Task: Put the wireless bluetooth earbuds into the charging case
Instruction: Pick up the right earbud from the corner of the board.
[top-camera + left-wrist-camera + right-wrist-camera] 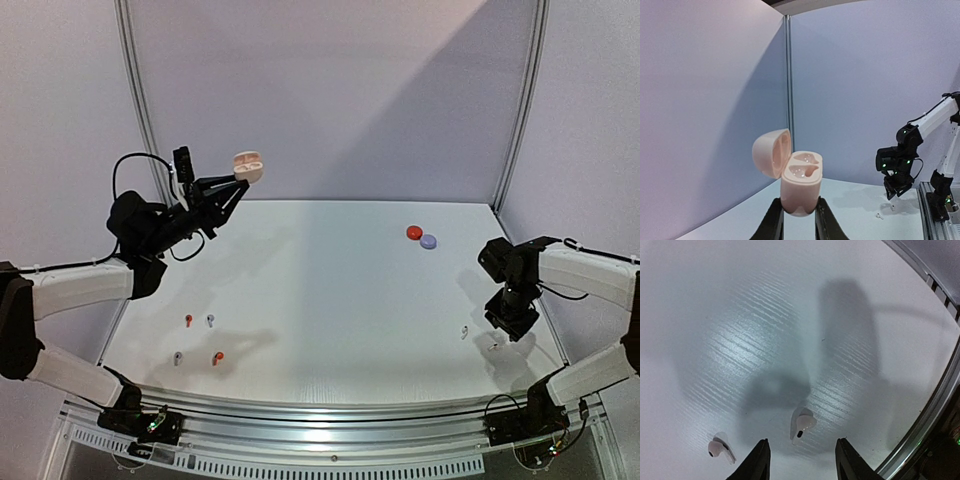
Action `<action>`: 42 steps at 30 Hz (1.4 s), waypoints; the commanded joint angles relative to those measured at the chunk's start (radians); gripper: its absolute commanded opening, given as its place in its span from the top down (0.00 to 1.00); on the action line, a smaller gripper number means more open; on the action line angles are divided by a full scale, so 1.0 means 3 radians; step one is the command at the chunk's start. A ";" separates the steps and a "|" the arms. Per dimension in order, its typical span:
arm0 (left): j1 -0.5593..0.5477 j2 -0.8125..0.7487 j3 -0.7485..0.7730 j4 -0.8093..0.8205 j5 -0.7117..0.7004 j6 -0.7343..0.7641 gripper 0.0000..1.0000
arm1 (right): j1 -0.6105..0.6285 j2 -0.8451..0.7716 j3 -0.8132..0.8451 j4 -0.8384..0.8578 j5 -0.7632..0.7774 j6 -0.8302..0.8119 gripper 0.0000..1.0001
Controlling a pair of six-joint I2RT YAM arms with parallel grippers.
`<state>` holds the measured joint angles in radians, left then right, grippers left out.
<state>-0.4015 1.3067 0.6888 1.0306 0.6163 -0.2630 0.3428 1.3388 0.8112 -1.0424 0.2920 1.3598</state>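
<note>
My left gripper (238, 184) is shut on a pale pink charging case (248, 167) and holds it high above the table's back left. In the left wrist view the case (800, 181) stands upright between my fingers (774, 220) with its lid open and both wells empty. My right gripper (511, 323) is open, hovering low over the near right. In the right wrist view one white earbud (802, 424) lies on the table just ahead of the gap between the fingertips, and a second white earbud (720, 448) lies to the left. Both white buds (465, 332) also show from above.
A red round case (414, 232) and a lavender round case (429, 241) sit at the back right. Two red-orange buds (188, 319) and two lavender-grey buds (210, 320) lie at the near left. The table's metal edge rail (940, 405) runs close on the right.
</note>
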 commanded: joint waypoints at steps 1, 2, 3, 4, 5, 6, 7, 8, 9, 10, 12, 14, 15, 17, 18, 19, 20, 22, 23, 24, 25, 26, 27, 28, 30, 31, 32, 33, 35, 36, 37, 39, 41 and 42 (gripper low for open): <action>0.0067 -0.0093 -0.0037 0.0048 -0.0009 -0.0029 1.00 | -0.0071 0.0189 -0.0024 0.0230 -0.0106 -0.0015 0.56; 0.0077 -0.0094 -0.0036 0.0045 -0.0004 -0.0028 1.00 | -0.0098 0.0204 -0.0048 0.0298 -0.0162 -0.0037 0.56; 0.0079 -0.0092 -0.0036 0.0038 0.0000 -0.0027 1.00 | -0.0115 0.0222 -0.0061 0.0369 -0.0224 -0.0057 0.57; 0.0083 -0.0089 -0.0032 0.0037 0.0002 -0.0017 1.00 | -0.0127 0.0250 -0.0058 0.0411 -0.0276 -0.0088 0.57; 0.0085 -0.0087 -0.0026 0.0031 0.0006 -0.0013 1.00 | -0.0125 0.0278 -0.0045 0.0405 -0.0298 -0.0104 0.57; 0.0086 -0.0085 -0.0018 0.0027 0.0010 -0.0015 1.00 | -0.0125 0.0329 -0.0032 0.0370 -0.0305 -0.0121 0.58; 0.0088 -0.0085 -0.0013 0.0027 0.0011 -0.0013 1.00 | -0.0125 0.0373 -0.0026 0.0333 -0.0295 -0.0139 0.59; 0.0090 -0.0081 -0.0008 0.0027 0.0011 -0.0018 1.00 | -0.0125 0.0393 -0.0029 0.0293 -0.0271 -0.0141 0.60; 0.0091 -0.0080 -0.0002 0.0026 0.0014 -0.0019 1.00 | -0.0125 0.0411 -0.0038 0.0265 -0.0253 -0.0140 0.60; 0.0091 -0.0076 0.0007 0.0023 0.0016 -0.0019 1.00 | -0.0128 0.0414 -0.0051 0.0252 -0.0244 -0.0140 0.60; 0.0096 -0.0067 0.0010 0.0018 0.0019 -0.0024 1.00 | -0.0125 0.0408 -0.0069 0.0251 -0.0244 -0.0136 0.60; 0.0096 -0.0060 0.0017 0.0011 0.0026 -0.0029 1.00 | -0.0127 0.0418 -0.0085 0.0246 -0.0222 -0.0128 0.60; 0.0096 -0.0054 0.0019 0.0007 0.0031 -0.0032 1.00 | -0.0126 0.0420 -0.0093 0.0255 -0.0208 -0.0128 0.61; 0.0093 -0.0050 0.0025 0.0000 0.0036 -0.0046 1.00 | -0.0127 0.0462 -0.0113 0.0287 -0.0219 -0.0133 0.62; 0.0097 -0.0050 0.0033 -0.0006 0.0037 -0.0044 1.00 | -0.0127 0.0481 -0.0125 0.0304 -0.0230 -0.0135 0.63; 0.0103 -0.0049 0.0035 -0.0010 0.0037 -0.0046 1.00 | -0.0125 0.0512 -0.0142 0.0312 -0.0234 -0.0131 0.63; 0.0104 -0.0046 0.0036 -0.0016 0.0039 -0.0044 1.00 | -0.0124 0.0530 -0.0159 0.0318 -0.0242 -0.0134 0.63; 0.0116 -0.0045 0.0038 -0.0024 0.0038 -0.0036 1.00 | -0.0128 0.0551 -0.0198 0.0331 -0.0247 -0.0127 0.64; 0.0116 -0.0045 0.0039 -0.0025 0.0040 -0.0031 1.00 | -0.0129 0.0544 -0.0216 0.0349 -0.0252 -0.0121 0.65; 0.0116 -0.0045 0.0036 -0.0027 0.0039 -0.0029 1.00 | -0.0129 0.0540 -0.0233 0.0357 -0.0252 -0.0116 0.66; 0.0119 -0.0041 0.0037 -0.0025 0.0037 -0.0028 1.00 | -0.0129 0.0531 -0.0244 0.0374 -0.0252 -0.0108 0.66; 0.0121 -0.0040 0.0036 -0.0025 0.0041 -0.0032 1.00 | -0.0127 0.0531 -0.0253 0.0394 -0.0252 -0.0109 0.67; 0.0121 -0.0038 0.0036 -0.0023 0.0038 -0.0033 1.00 | -0.0126 0.0532 -0.0263 0.0411 -0.0252 -0.0106 0.67; 0.0121 -0.0040 0.0036 -0.0024 0.0038 -0.0037 1.00 | -0.0125 0.0541 -0.0272 0.0430 -0.0257 -0.0105 0.67; 0.0125 -0.0045 0.0033 -0.0024 0.0042 -0.0029 1.00 | -0.0129 0.0553 -0.0291 0.0460 -0.0253 -0.0101 0.68; 0.0127 -0.0045 0.0032 -0.0025 0.0042 -0.0028 1.00 | -0.0129 0.0557 -0.0302 0.0473 -0.0249 -0.0100 0.68; 0.0134 -0.0048 0.0031 -0.0025 0.0042 -0.0024 1.00 | -0.0129 0.0558 -0.0312 0.0485 -0.0244 -0.0099 0.69; 0.0136 -0.0053 0.0029 -0.0025 0.0042 -0.0021 1.00 | -0.0130 0.0563 -0.0322 0.0496 -0.0242 -0.0103 0.69; 0.0140 -0.0056 0.0021 -0.0028 0.0042 -0.0019 1.00 | -0.0131 0.0568 -0.0340 0.0517 -0.0238 -0.0109 0.72; 0.0138 -0.0056 0.0022 -0.0030 0.0042 -0.0018 1.00 | -0.0132 0.0576 -0.0349 0.0530 -0.0237 -0.0113 0.73; 0.0139 -0.0056 0.0016 -0.0030 0.0042 -0.0019 1.00 | -0.0130 0.0578 -0.0359 0.0541 -0.0236 -0.0114 0.74; 0.0140 -0.0062 0.0017 -0.0030 0.0047 -0.0019 1.00 | -0.0129 0.0580 -0.0367 0.0572 -0.0237 -0.0125 0.77; 0.0146 -0.0068 0.0011 -0.0032 0.0047 -0.0018 1.00 | -0.0131 0.0584 -0.0367 0.0584 -0.0237 -0.0134 0.80; 0.0147 -0.0071 0.0010 -0.0033 0.0047 -0.0016 1.00 | -0.0130 0.0584 -0.0363 0.0590 -0.0237 -0.0142 0.81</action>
<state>-0.3706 1.2995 0.6888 1.0267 0.6205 -0.2661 0.3115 1.4940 0.7380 -0.9104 0.2203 1.3201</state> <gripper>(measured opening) 0.195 0.207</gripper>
